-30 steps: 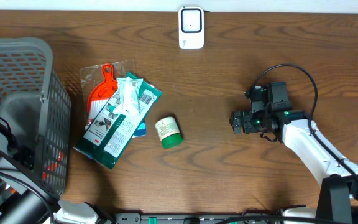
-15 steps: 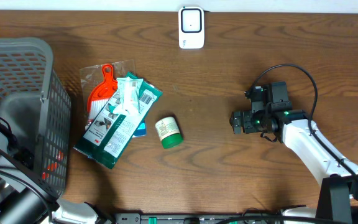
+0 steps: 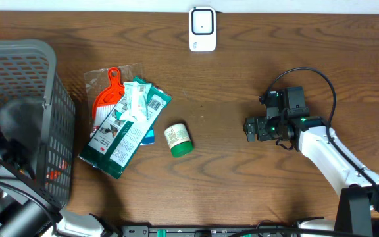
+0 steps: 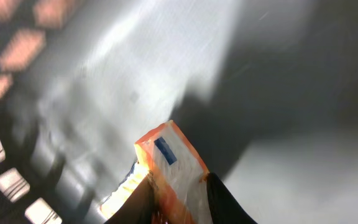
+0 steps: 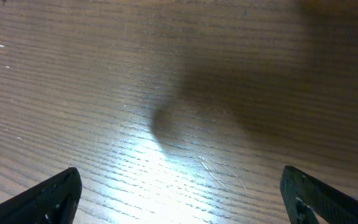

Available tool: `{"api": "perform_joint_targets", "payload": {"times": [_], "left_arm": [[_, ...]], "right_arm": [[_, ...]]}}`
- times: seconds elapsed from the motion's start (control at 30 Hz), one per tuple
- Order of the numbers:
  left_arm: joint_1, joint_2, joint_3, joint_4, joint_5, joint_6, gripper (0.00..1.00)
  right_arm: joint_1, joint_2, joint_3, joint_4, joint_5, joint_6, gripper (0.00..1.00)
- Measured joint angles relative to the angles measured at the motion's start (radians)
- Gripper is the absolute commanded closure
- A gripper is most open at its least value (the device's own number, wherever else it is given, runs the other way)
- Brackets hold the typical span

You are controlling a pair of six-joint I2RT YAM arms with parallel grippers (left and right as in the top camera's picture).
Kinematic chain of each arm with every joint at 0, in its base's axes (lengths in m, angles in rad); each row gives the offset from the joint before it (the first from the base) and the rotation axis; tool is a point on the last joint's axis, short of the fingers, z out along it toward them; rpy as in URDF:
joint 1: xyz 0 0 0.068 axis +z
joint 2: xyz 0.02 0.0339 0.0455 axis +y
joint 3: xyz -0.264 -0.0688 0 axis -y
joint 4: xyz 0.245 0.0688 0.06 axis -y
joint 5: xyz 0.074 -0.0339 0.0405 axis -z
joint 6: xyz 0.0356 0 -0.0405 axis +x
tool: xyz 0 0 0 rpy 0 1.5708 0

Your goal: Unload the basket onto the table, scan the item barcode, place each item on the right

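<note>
Left wrist view: the left tool (image 4: 179,196) sits down inside the grey basket (image 3: 25,56) at the near left. Its two dark fingers (image 4: 138,199) are drawn together on an orange-and-white packet (image 4: 173,158), one on each side and touching it. The packet's long axis runs straight out from between the fingers, and its free end with a small blue mark points away towards the basket floor.

From overhead the basket mesh hides most of this; only a speck of orange shows through the wall.

The coming move probably opens the left fingers. The packet is to stay in the basket, not travel far and to the right towards the white scanner (image 3: 202,29) at the far edge of the surface (image 3: 242,72). The two are well apart.

Only the left arm holds the item. The right tool (image 3: 252,128) hangs over bare wood at the right with its fingers spread wide, holding and touching nothing. It is nearer the scanner than the basket is.
</note>
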Motion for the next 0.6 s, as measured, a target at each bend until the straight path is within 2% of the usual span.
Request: {"api": "perform_joint_targets", "payload": {"times": [0.27,0.47,0.6], "left_arm": [[-0.081,-0.037,0.194,-0.004,0.063,-0.001,0.8],[-0.16,-0.167,0.327,0.039,0.075,-0.003,0.79],[-0.232,-0.286,0.403,0.129,0.102,-0.004,0.75]], "right_arm": [[0.0,0.0,0.0,0.001,0.0,0.0,0.01],[0.0,0.0,0.0,0.003,0.0,0.0,0.01],[0.0,0.0,0.0,0.003,0.0,0.0,0.01]]}}
